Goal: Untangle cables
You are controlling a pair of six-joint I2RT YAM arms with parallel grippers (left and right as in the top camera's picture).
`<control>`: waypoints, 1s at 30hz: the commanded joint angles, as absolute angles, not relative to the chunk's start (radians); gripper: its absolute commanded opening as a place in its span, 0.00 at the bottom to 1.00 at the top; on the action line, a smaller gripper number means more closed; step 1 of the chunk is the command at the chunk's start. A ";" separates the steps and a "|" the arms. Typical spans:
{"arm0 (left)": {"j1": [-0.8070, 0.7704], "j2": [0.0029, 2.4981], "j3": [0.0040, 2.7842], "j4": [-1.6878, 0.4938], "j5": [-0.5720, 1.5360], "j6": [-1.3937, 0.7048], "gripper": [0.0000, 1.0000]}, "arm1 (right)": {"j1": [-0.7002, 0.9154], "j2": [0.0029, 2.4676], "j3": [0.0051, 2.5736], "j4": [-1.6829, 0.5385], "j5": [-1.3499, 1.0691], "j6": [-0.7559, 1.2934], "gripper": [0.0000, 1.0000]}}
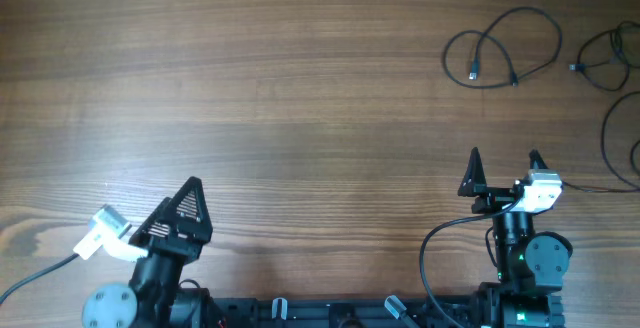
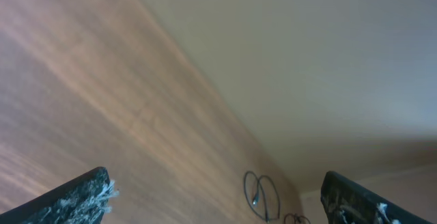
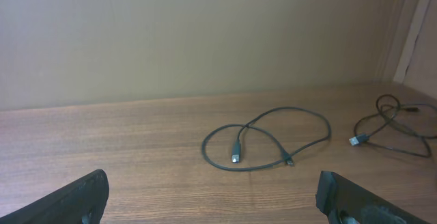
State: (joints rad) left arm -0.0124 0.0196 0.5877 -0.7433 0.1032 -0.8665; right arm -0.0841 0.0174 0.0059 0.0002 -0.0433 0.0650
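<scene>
The cables (image 1: 505, 48) lie on the surface (image 1: 300, 88) in the upper right of the overhead frame, with a second tangle (image 1: 612, 56) at the right edge. The right fingers (image 1: 472, 173), spread wide and empty, sit directly below the nearer loop, which runs left to right. The left fingers (image 1: 188, 206), also released, rest far off at lower left, so the right arm is nearer.

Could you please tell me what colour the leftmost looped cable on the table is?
The cable is black, clearest in the right wrist view.
</scene>
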 commanded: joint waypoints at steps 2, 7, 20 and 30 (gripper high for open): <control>-0.006 0.004 0.516 -0.690 0.062 -0.733 1.00 | -0.090 0.004 0.005 0.005 -0.027 0.053 1.00; 0.000 0.004 0.336 -0.491 -0.021 -0.733 1.00 | -0.090 0.004 0.005 0.005 -0.027 0.052 1.00; -0.004 0.003 0.082 -0.131 -0.015 -0.471 1.00 | -0.090 0.004 0.005 0.005 -0.027 0.052 1.00; -0.004 0.003 0.052 -0.135 0.041 -0.215 1.00 | -0.090 0.004 0.005 0.005 -0.027 0.052 1.00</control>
